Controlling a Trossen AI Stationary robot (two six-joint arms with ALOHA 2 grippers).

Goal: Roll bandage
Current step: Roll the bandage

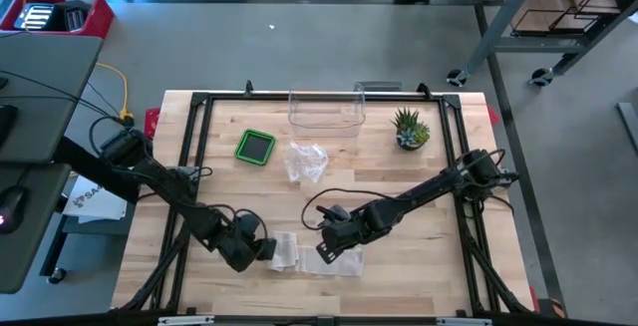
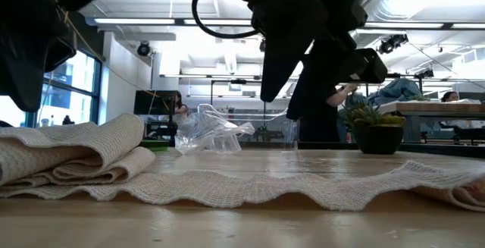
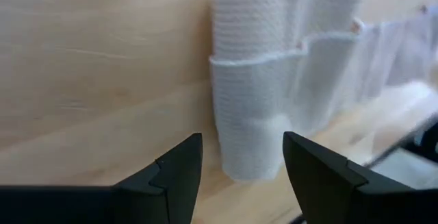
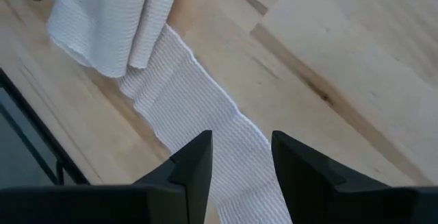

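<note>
Both pincers hovered over the bandage [image 1: 317, 256] on the counter [image 1: 419, 276]: left pincer [image 3: 241, 166] open w/ nothing held, right pincer [image 4: 241, 157] part-open, empty.

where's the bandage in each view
High: bandage near the front edge, between the grippers.
Low: across the foreground, folded end at left.
Left wrist: folded end past the fingers.
Right wrist: strip running to the fold.
Shared landmark: the folded end.

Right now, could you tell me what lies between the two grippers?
The bandage, partly folded, lies on the table between the left gripper and right gripper, seen from above.
</note>
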